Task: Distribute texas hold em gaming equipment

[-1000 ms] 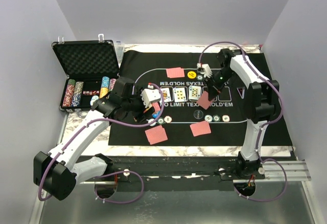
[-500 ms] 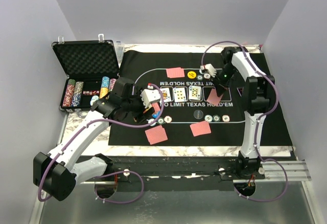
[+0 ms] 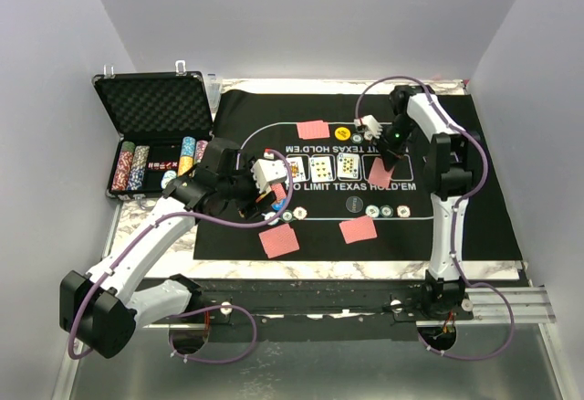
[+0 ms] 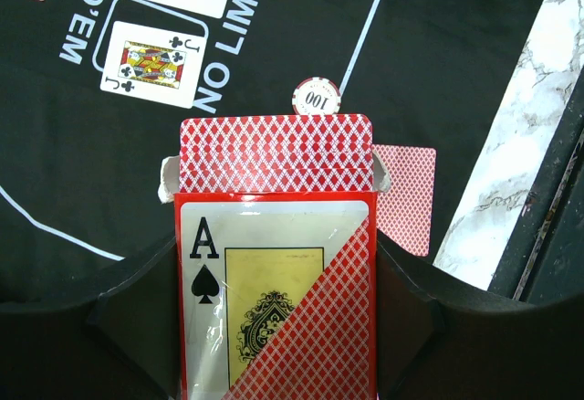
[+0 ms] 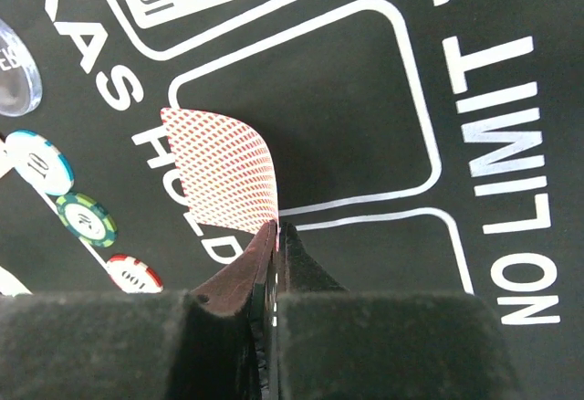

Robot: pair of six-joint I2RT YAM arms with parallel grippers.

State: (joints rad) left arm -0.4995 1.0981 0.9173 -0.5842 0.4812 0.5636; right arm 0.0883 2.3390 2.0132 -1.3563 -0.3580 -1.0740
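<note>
change: I'm holding my right pincer (image 5: 276,226) nearly still at the right end of the row | it's staying clamped on 1 red-backed card (image 5: 224,172), hanging bent over the empty slot (image 5: 301,108) on the mat (image 5: 511,236) | left pincer (image 4: 274,300) is gripping the card box (image 4: 274,213) | meaning: probably laying the 4th board card next

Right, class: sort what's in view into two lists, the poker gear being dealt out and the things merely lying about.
In the job: card box, red-backed card, face-up cards, poker chips, yellow button.
Just there: felt mat, foam-lined case.
</note>
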